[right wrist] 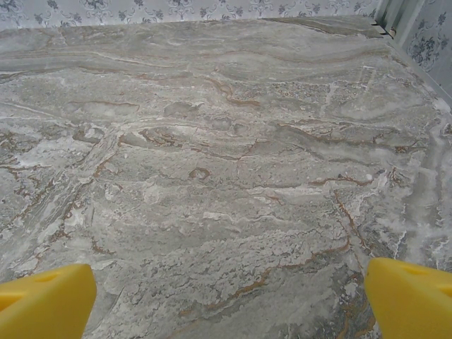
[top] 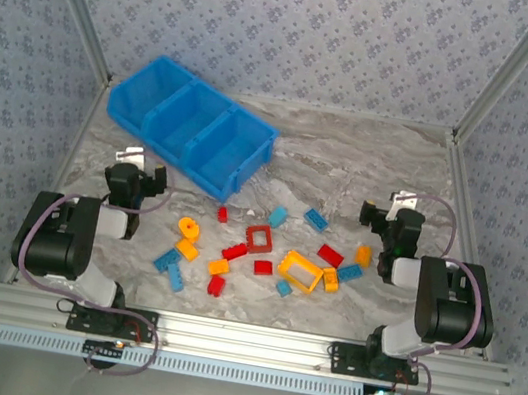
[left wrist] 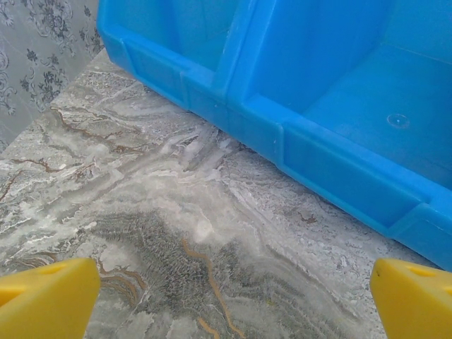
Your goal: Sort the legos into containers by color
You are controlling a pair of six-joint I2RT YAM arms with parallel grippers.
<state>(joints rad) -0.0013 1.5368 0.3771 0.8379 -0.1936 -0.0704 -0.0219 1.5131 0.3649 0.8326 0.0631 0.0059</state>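
Observation:
The legos lie scattered on the marble table between the two arms: a red open frame (top: 259, 238), a yellow-orange open frame (top: 299, 270), a round orange piece (top: 187, 229), light blue bricks (top: 170, 263) and small red bricks (top: 234, 250). The containers are one blue three-compartment bin (top: 255, 161) at the back left, and all three compartments look empty. My left gripper (top: 138, 173) is open just in front of the bin, whose front wall (left wrist: 339, 169) is close ahead of the yellow fingertips (left wrist: 42, 300). My right gripper (top: 390, 219) is open right of the pile, over bare table (right wrist: 226, 183). Nothing sits between either pair of fingers.
Patterned walls and metal frame posts (top: 497, 79) close in the table on three sides. A light blue brick (top: 316, 218) and an orange one (top: 364, 255) lie nearest the right gripper. The back right of the marble surface (top: 372, 160) is bare.

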